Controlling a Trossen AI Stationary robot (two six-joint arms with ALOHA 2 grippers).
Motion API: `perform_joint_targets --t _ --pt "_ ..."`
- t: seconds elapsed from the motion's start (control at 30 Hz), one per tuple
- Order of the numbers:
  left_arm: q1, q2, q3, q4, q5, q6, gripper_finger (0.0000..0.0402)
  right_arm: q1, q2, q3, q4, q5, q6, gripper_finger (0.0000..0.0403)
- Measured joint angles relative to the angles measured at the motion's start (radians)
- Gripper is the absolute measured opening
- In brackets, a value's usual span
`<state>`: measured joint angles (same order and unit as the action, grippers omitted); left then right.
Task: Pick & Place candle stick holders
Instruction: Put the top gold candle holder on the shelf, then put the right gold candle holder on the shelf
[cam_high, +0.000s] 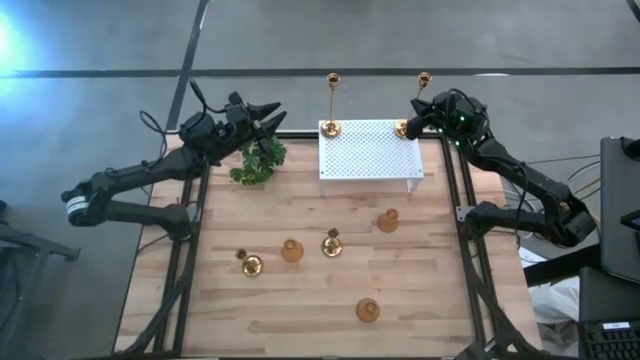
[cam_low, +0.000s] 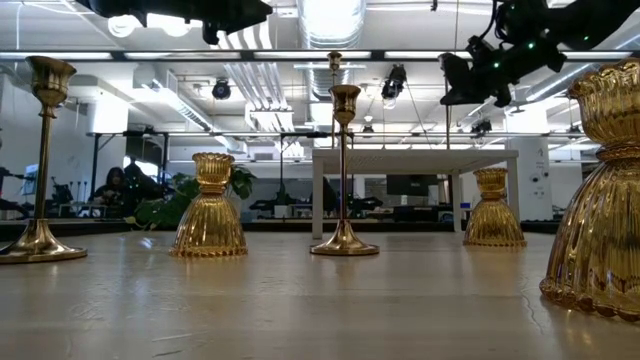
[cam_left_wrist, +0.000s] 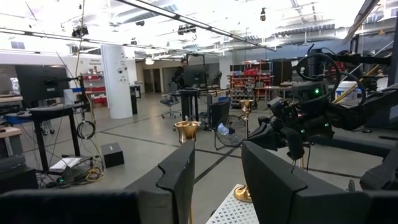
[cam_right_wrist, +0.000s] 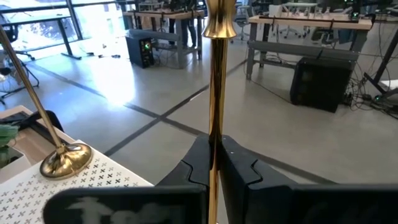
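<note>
The right gripper (cam_right_wrist: 214, 168) pinches the thin stem of a tall brass candle stick holder (cam_high: 402, 128), whose base sits on the white perforated box's (cam_high: 370, 155) corner beneath it. Letting go off-plumb could tip it over the edge. The left gripper (cam_left_wrist: 214, 171) waits half-open beside the leafy plant (cam_high: 258, 163).

The right claw (cam_right_wrist: 215, 167) hides the tall candle stick holder's (cam_right_wrist: 216, 93) base.

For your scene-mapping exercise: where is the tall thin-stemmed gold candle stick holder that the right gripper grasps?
In the high view, the tall thin-stemmed gold candle stick holder stands on the white perforated box's far right corner, clamped in the right gripper.
</note>
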<state>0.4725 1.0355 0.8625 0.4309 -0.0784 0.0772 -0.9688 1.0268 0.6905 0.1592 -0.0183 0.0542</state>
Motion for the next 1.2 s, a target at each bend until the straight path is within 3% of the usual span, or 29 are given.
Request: perform_joint_targets --t 0.37,0.67,1.2 --pt "0.000 0.000 0.000 0.000 0.000 0.000 0.0138 0.000 0.003 -0.003 0.013 -0.004 0.003 0.0013" --pt "0.000 0.000 0.000 0.002 0.001 0.000 0.0138 -0.001 0.008 -0.009 -0.010 -0.004 0.001 0.0050" --pt "0.000 0.000 0.000 0.002 0.002 -0.002 0.0138 -0.001 -0.002 0.002 -0.003 0.021 -0.005 0.0202"
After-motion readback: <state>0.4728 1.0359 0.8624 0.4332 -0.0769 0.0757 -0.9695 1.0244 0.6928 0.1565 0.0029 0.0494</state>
